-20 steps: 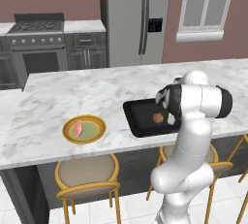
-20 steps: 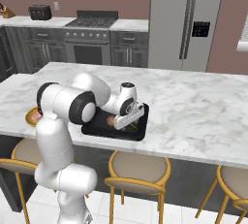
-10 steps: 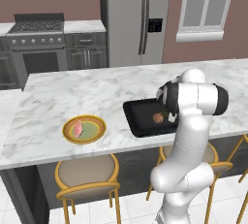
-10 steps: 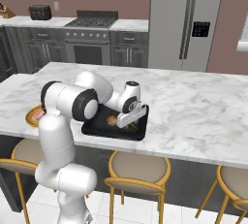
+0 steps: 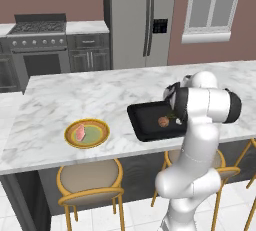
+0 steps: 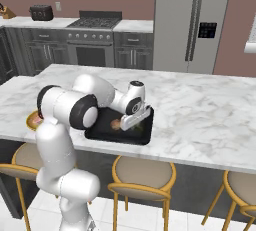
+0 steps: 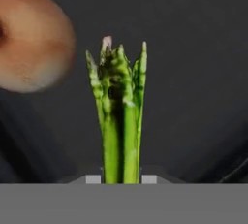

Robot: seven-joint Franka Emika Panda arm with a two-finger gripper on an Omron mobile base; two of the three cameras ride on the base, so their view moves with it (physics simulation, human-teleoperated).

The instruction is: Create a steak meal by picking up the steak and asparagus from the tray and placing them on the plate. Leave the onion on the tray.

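Well off to the pincer's [image 7: 121,179] left, on the pale veined marble surface [image 5: 60,100]: round plate [image 5: 87,133], golden-yellow rim, pale green centre, glossy like glazed ware. Carries the steak [image 5: 80,133], a flat pink-red slab with a paler edge, lying to one side of the centre; probably leaves room for a second item alongside. Counts as half of the meal done, judging by that.

Closer in, directly beneath the pincer: black tray [image 5: 145,117], shallow, raised rim, rounded corners, matte and smooth. Serves as the pickup place, hence the arm bent low over it.

Just left of the pincer on the tray floor: the onion [image 5: 163,121], small reddish-brown ball, smooth-skinned and blurred at close range in the hand view. Near the stalk but not touching it; meant to remain there, so best avoided on the lift.

Between the fingertips [image 7: 93,179]: the asparagus [image 7: 117,121], thin green stalk bundle, ribbed, with pointed scaly tips fading to a faint pale pink. Runs straight away from the pincer along the tray floor, gripped at its lower end. Pincer closed right down on it, pads pressed against either side; looks firm enough for a lift. Whether clear of the tray yet: cannot tell.
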